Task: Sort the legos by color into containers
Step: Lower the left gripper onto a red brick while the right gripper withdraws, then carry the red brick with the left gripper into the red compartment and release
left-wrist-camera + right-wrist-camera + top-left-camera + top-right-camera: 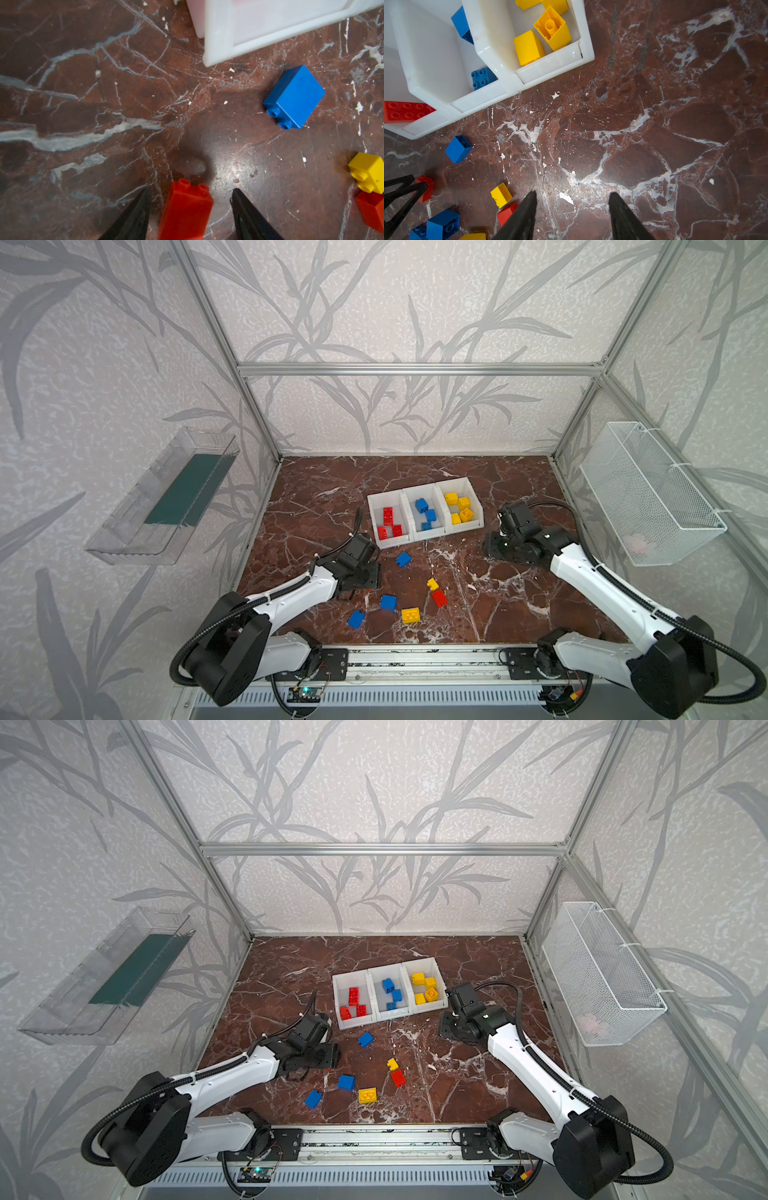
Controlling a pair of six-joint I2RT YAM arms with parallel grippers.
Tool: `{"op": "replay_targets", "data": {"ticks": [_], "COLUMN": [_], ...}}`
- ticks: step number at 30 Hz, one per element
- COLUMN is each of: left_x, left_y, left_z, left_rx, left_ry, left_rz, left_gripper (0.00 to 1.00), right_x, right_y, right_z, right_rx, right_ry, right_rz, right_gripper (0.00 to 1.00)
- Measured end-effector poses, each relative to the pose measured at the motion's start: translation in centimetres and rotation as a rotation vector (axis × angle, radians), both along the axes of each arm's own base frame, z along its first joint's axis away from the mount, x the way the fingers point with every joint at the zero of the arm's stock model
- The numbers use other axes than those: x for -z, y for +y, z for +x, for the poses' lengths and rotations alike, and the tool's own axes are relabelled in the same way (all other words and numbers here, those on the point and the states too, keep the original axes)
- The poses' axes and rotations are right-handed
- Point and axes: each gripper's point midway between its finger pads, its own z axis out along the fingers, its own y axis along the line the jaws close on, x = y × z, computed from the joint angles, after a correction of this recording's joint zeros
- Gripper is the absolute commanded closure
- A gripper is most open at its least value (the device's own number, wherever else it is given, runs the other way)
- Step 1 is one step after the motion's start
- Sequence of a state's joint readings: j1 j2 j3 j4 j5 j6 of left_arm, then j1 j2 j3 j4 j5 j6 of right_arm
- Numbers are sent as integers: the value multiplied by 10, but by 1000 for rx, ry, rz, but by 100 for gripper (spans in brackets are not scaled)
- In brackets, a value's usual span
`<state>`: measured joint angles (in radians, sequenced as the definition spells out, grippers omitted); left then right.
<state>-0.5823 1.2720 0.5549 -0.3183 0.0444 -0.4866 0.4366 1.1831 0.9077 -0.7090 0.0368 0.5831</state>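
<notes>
Three white containers stand side by side in both top views: one with red legos (394, 543), one with blue (430, 535), one with yellow (467, 527). Loose on the marble table lie blue legos (403, 559) (387, 602) (356, 619), yellow ones (432, 583) (410, 615) and a red one (439, 598). My left gripper (191, 189) is open, low over the table, with another red lego (187, 209) between its fingers and a gap on each side. Beside the yellow container my right gripper (572, 192) is open over bare marble, holding nothing.
A white wire basket (648, 493) hangs on the right wall and a clear plastic tray (166, 497) on the left wall. An aluminium rail (415, 664) runs along the table's front edge. Frame posts stand at the back corners.
</notes>
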Motion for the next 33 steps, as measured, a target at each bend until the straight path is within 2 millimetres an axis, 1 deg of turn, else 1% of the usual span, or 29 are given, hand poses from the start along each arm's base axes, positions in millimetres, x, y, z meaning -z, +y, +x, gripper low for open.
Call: {"op": "replay_targets", "data": {"ticks": [5,11,14,21,23,25,29,32,33], "left_x": [2,4,3,12,12,11,6,-7,-14], "left_y": [-2,6,6,6,6,4,0,-9,-13], "left_z": [-4,-9,-8,-11,-10,-9,-5,7,14], "left_rx": [21,24,27,43,44,50,54,53,55], "left_ry": [10,17,18,47,47,42,26,-15,-40], "left_rz": [31,98,116,149,148,146,137,112,101], "left_gripper": [41,47,49,60,63,67,71,72,72], "right_x": [0,2,3,3,3,3,3,3,3], "right_y": [0,0,-1,-1,-1,-1,-1,-1,-1], "right_z": [0,-1,-2,-2,-3,-3,-3,-3,-3], "right_rx": [9,15,17,23,24,26,26,26,26], "right_ry": [1,6,10,10,10,10,11,11,11], "right_rz": [5,7,6,10,10,11,11,11,11], "right_gripper": [43,43,43,43,43,44,44,44,44]}}
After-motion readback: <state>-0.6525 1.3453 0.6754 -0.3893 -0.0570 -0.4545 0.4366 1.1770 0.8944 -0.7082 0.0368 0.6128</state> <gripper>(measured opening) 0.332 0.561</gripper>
